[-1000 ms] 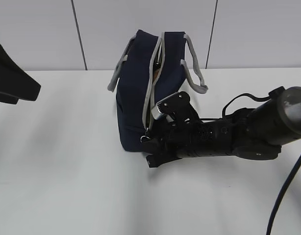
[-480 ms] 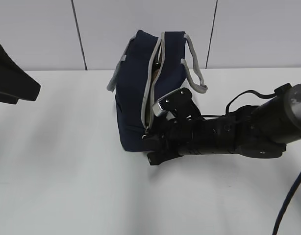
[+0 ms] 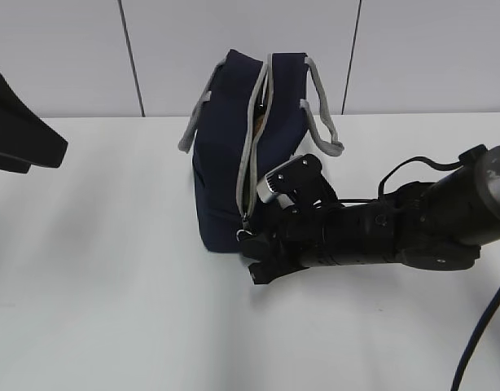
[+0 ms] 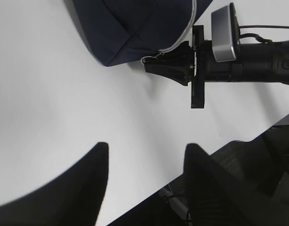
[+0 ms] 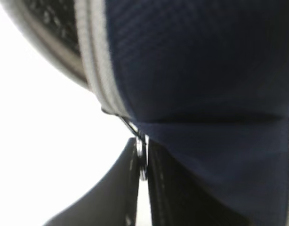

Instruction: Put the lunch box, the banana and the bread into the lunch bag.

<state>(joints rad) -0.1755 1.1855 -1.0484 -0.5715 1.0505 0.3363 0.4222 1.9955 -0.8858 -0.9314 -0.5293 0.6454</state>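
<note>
While the zip is being worked: lunch bag [image 3: 225, 163] stands on the bench [image 3: 111, 285]
Right jaws: clenched on the ring pull [image 5: 141, 157] at the bag's near end, to run the zipper
Left jaws: released, idle at left

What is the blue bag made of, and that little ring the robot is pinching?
The lunch bag looks like woven navy fabric: the right wrist view shows a fine matte weave, and it creases softly. The ring pull, pinched in the right gripper, looks like thin shiny metal, though it is blurred, so that is a guess.
</note>
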